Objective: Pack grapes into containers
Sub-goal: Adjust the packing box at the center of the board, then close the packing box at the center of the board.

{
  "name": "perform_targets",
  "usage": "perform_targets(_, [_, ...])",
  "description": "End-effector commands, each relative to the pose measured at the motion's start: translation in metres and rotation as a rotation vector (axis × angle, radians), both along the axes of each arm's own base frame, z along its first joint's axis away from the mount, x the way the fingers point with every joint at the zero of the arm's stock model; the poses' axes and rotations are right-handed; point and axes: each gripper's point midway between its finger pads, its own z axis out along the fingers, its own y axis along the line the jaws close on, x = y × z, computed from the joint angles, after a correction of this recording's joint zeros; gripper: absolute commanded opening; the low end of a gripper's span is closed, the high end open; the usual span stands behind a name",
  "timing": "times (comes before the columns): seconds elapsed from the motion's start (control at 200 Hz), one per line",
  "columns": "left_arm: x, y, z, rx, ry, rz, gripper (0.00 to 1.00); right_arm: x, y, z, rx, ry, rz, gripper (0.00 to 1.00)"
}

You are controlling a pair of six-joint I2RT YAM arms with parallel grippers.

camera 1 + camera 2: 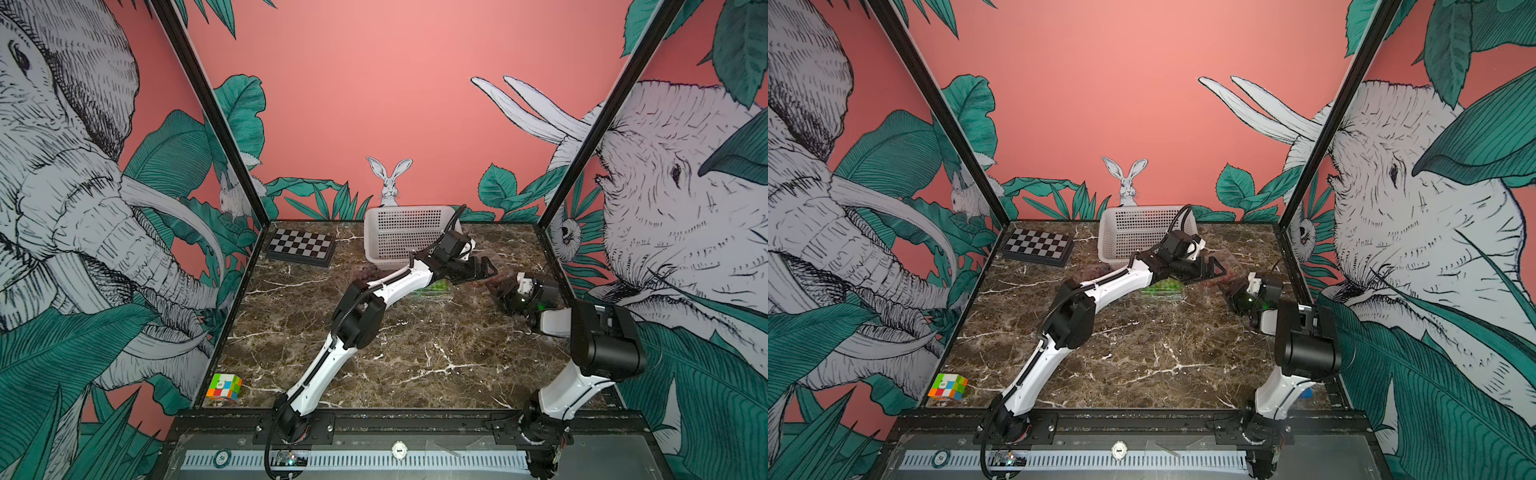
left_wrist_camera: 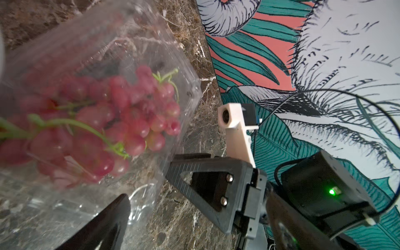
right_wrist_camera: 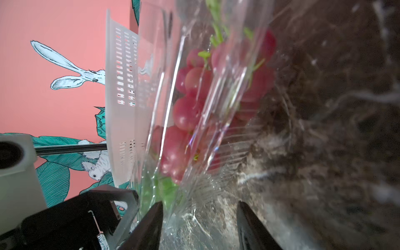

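A bunch of red grapes [image 2: 121, 121] lies inside a clear container [image 2: 86, 43] on the marble table, right of the middle. My left gripper [image 1: 487, 268] reaches across from the left and stands wide open beside that container, one dark finger [image 2: 104, 225] next to its wall. My right gripper [image 3: 200, 225] is open at the container's [image 3: 155, 65] near end, with clear plastic between its fingers and the red grapes [image 3: 186, 112] just beyond. Two more containers sit to the left: one with green grapes [image 1: 434, 289], one with dark grapes [image 1: 368, 272], both partly hidden by the left arm.
A white perforated basket [image 1: 399, 232] stands at the back, just behind the grippers. A chessboard [image 1: 301, 245] lies at the back left. A colour cube [image 1: 224, 386] sits at the front left corner. The right wall panel is close behind my right gripper.
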Motion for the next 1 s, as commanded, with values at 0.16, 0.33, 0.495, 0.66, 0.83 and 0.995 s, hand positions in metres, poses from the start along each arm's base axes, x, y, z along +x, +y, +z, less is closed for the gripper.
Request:
perform_targets(0.16, [-0.002, -0.004, 0.016, -0.027, -0.007, -0.001, 0.99, 0.046, -0.015, 0.021, -0.029, -0.092, -0.030, 0.52])
perform_targets(0.33, [-0.001, -0.006, 0.021, -0.041, -0.002, -0.002, 0.99, 0.050, -0.020, 0.024, -0.032, -0.089, -0.029, 0.52])
perform_targets(0.495, [0.001, -0.008, 0.049, -0.092, -0.031, 0.008, 0.99, 0.030, -0.018, 0.022, -0.053, -0.078, -0.015, 0.52])
perform_targets(0.66, [0.013, -0.010, 0.061, -0.111, -0.081, 0.040, 0.99, 0.012, -0.011, 0.016, -0.025, -0.075, -0.012, 0.48])
perform_targets(0.83, [0.026, -0.020, 0.043, -0.132, -0.053, 0.066, 0.99, 0.007, 0.001, 0.012, -0.004, -0.081, 0.006, 0.45])
perform_targets(0.995, [0.034, -0.022, 0.036, -0.137, -0.062, 0.094, 0.99, 0.009, 0.003, 0.017, 0.005, -0.096, 0.002, 0.42])
